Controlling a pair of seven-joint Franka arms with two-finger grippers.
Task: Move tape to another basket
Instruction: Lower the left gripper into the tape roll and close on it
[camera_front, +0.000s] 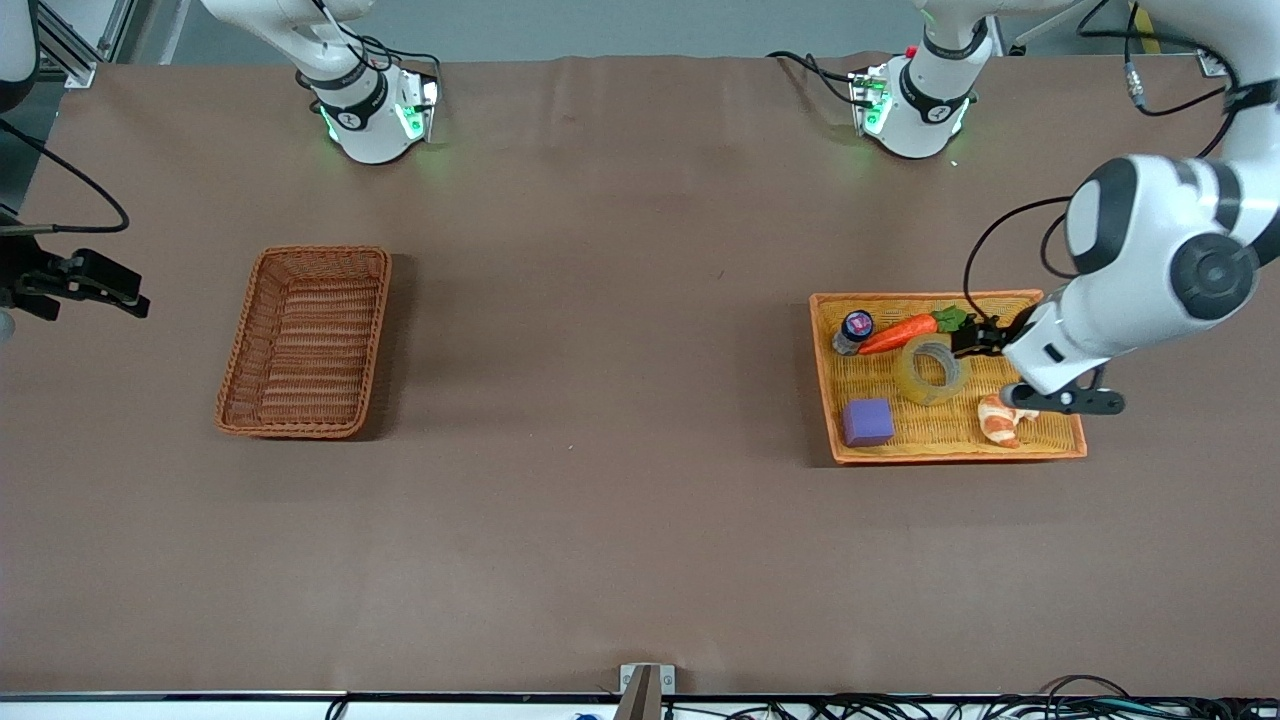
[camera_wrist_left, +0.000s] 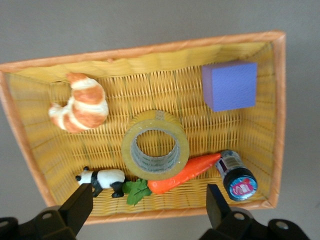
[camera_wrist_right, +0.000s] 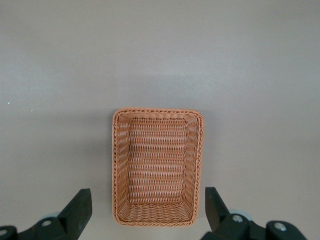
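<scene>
The tape (camera_front: 932, 368), a yellowish translucent ring, lies in the middle of the flat orange-yellow tray (camera_front: 1040, 446), leaning on a toy carrot (camera_front: 900, 332). It also shows in the left wrist view (camera_wrist_left: 155, 145). My left gripper (camera_front: 985, 338) is open and empty above the tray's rim on the robots' side; in its own view the gripper (camera_wrist_left: 149, 205) straddles that rim near the carrot's leaves. The reddish-brown basket (camera_front: 305, 340) stands empty toward the right arm's end. My right gripper (camera_front: 100, 285) hangs open and empty, high at that end, looking down on the basket (camera_wrist_right: 157, 165).
The tray also holds a purple cube (camera_front: 867, 421), a croissant (camera_front: 1003, 418), a small bottle (camera_front: 853, 331) and a toy panda (camera_wrist_left: 102, 178). The left arm's wrist (camera_front: 1065, 400) hangs over the tray's end. Brown table (camera_front: 600, 400) lies between basket and tray.
</scene>
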